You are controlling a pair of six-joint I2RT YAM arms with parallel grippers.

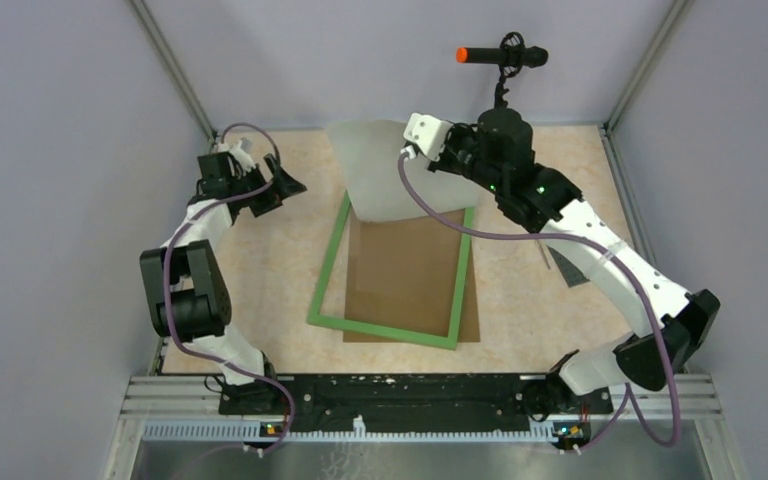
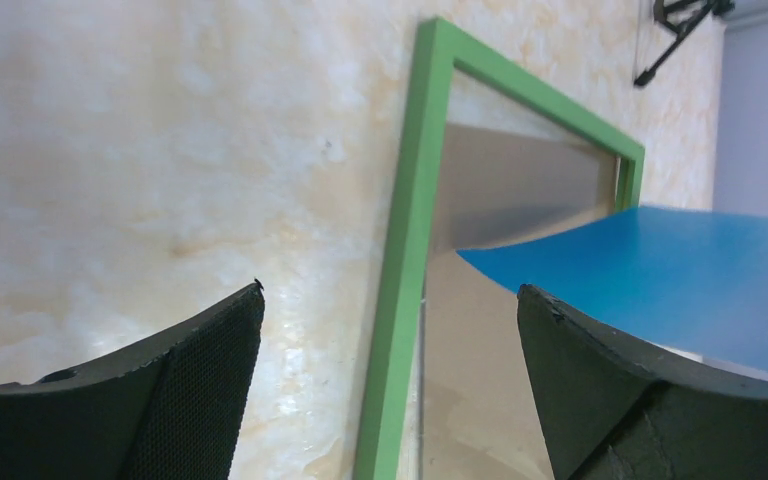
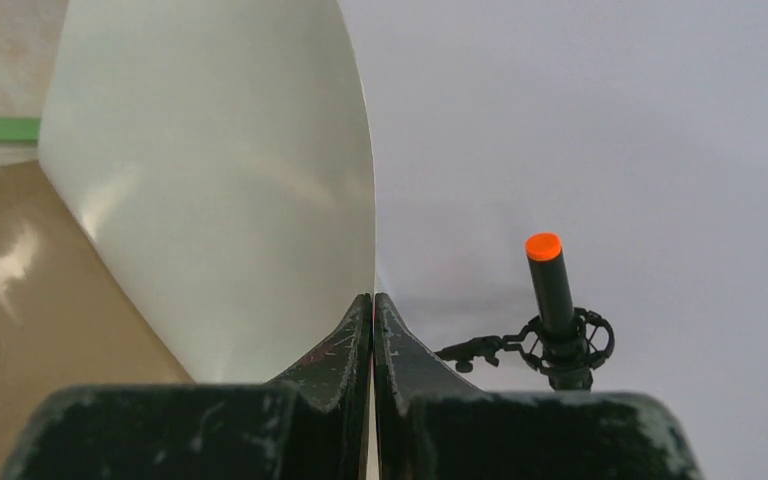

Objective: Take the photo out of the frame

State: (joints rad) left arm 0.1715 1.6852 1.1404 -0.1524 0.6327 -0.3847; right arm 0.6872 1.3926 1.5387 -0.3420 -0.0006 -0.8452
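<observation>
The frame lies flat mid-table with its green border up. A brown board shows inside it and sticks out past its near right corner. My right gripper is shut on an edge of the photo and holds it curved above the frame's far end, white back up. In the right wrist view the closed tips pinch the photo's pale sheet. In the left wrist view the photo's blue face hangs over the frame. My left gripper is open and empty, left of the frame.
A black microphone with an orange tip stands at the back, also in the right wrist view. A thin grey object lies under the right arm. Grey walls close in both sides.
</observation>
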